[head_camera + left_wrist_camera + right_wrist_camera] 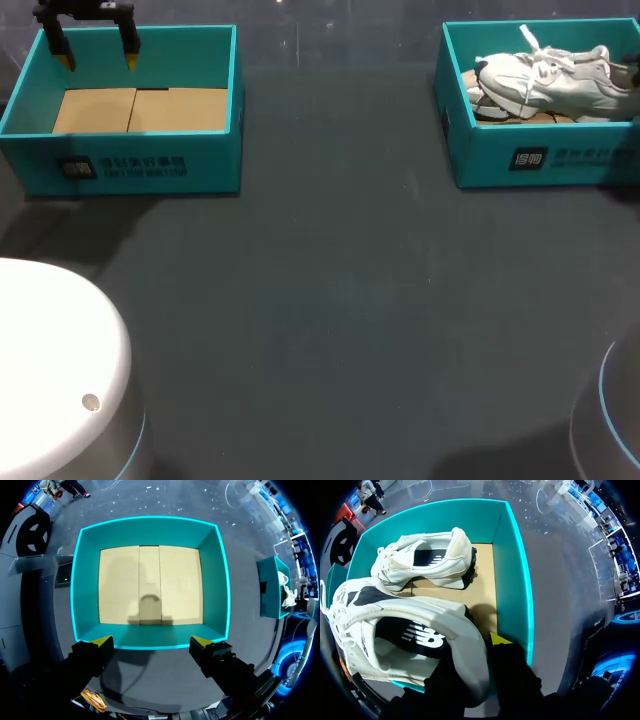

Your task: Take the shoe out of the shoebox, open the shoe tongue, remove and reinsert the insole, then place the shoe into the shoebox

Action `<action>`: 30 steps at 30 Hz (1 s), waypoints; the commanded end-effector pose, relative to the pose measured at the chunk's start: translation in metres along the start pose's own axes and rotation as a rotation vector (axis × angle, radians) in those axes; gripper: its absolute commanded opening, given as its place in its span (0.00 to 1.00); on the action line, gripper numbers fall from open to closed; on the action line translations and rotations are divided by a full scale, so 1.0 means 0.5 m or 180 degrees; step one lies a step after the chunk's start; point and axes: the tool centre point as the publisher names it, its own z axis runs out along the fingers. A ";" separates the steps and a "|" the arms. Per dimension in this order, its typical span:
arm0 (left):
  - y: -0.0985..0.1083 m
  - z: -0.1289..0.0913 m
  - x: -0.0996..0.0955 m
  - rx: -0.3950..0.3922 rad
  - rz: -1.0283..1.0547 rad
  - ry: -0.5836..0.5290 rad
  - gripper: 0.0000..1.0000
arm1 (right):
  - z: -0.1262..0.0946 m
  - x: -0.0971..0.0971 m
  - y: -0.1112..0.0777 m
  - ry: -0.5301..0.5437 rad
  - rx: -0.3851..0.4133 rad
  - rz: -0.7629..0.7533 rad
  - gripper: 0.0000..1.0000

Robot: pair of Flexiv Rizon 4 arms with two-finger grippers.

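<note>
Task under way: both shoes are in the shoebox (pixel 560 160), upper right of the head view. The right gripper (pixel 490 652) is set against the heel of the nearer shoe (pixel 410 630), probably because the heel rim offers a firm edge for lifting. The gripper is closed on the heel. The other shoe (pixel 425 555) lies beyond it. The left gripper (pixel 97 55) hangs above the second shoebox (pixel 150 165), upper left, jaws spread wide and touching nothing. It is judged to be parked clear of the work.
</note>
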 end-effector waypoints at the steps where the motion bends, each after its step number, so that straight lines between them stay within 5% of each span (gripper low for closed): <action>1: 0.000 -0.001 0.000 -0.0002 0.0000 -0.0004 1.00 | -0.038 -0.008 -0.009 0.0015 -0.0038 0.0023 0.00; 19: 0.000 -0.001 0.000 -0.0002 0.0000 -0.0004 1.00 | -0.222 0.007 -0.010 -0.0327 -0.0021 0.0002 0.00; 30: 0.000 -0.001 0.000 -0.0002 0.0000 -0.0004 1.00 | -0.333 0.005 -0.046 -0.0593 -0.0083 0.0020 0.00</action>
